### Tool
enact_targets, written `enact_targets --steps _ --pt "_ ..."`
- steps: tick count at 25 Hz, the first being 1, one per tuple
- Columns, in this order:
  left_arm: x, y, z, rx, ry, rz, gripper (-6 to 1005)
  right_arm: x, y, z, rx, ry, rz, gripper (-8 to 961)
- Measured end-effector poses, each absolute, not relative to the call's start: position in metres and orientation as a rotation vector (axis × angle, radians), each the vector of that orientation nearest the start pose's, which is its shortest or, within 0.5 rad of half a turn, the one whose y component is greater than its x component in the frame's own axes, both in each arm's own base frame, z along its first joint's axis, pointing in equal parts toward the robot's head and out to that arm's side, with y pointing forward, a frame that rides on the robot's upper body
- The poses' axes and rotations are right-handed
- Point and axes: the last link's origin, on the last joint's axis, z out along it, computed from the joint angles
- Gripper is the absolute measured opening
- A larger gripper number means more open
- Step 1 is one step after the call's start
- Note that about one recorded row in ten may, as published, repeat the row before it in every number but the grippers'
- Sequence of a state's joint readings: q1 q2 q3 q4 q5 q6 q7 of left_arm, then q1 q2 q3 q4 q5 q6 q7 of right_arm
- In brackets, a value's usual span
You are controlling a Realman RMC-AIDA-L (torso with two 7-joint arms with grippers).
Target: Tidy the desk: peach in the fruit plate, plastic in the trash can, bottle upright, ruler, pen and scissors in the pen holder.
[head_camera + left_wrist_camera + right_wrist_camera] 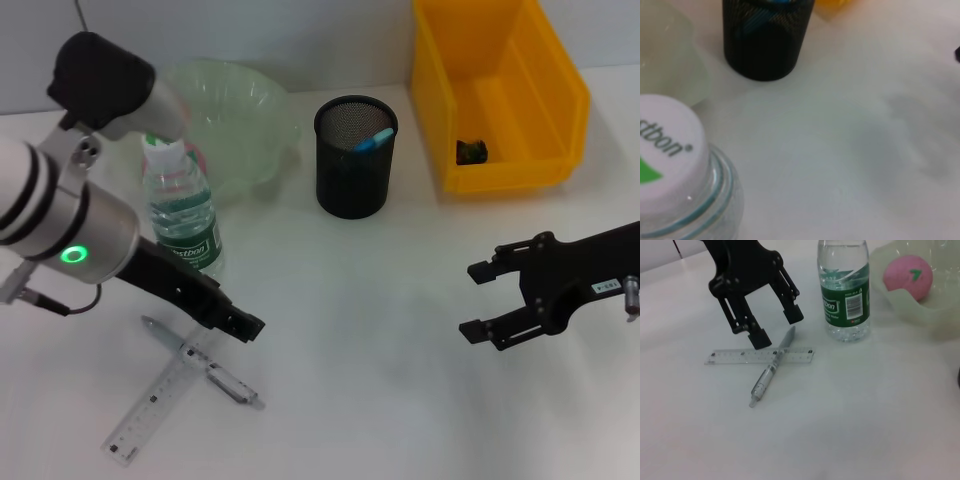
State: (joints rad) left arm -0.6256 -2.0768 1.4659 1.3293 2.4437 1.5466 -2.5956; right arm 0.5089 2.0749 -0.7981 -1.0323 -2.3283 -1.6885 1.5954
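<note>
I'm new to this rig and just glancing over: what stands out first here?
The left hand, open, hovers just above a pen lying crossed over a clear ruler, beside the upright water bottle. Behind it, a pink peach sits in the translucent fruit plate. The right hand hangs open, apart from everything.

Bottle (183, 215) upright, left of centre. Fruit plate (262, 105) just behind it, far left, peach (907, 277) inside. Pen holder (355, 157) right of plate, at far centre, one item standing in it. Bin (497, 92) at far right, small object (471, 151) on its floor. Near left: ruler (160, 395) flat on desk, pen (205, 364) lying across it. Left gripper (227, 316) just above the far end of that pair, in front of bottle. Right gripper (480, 300) at near right, well apart from everything.
</note>
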Motion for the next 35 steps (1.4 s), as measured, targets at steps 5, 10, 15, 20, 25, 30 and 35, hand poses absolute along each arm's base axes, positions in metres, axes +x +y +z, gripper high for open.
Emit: enact_targets --steps 5,10,15,20,25,30,35 --pt "-0.153 0.348 -0.031 -2.673 -0.941 0.489 800 0.264 0.327 0.033 -2.899 0.529 0.090 825" --pt "-0.153 0.348 -0.035 -2.647 -0.942 0.514 800 0.265 0.329 0.032 -2.891 0.512 0.049 825" --pt "-0.153 0.349 -0.041 -2.644 -0.926 0.526 800 0.265 0.330 0.032 -2.890 0.508 0.042 825" --pt "-0.157 0.351 -0.049 -2.635 -0.909 0.540 800 0.264 0.330 0.033 -2.885 0.497 0.039 825" --pt "-0.163 0.352 -0.056 -2.621 -0.900 0.573 800 0.265 0.330 0.034 -2.884 0.496 0.037 825" --pt "-0.164 0.354 -0.057 -2.610 -0.894 0.572 800 0.265 0.331 0.035 -2.881 0.495 0.035 825" --pt "-0.169 0.354 -0.059 -2.598 -0.889 0.581 800 0.265 0.331 0.035 -2.881 0.498 0.035 824"
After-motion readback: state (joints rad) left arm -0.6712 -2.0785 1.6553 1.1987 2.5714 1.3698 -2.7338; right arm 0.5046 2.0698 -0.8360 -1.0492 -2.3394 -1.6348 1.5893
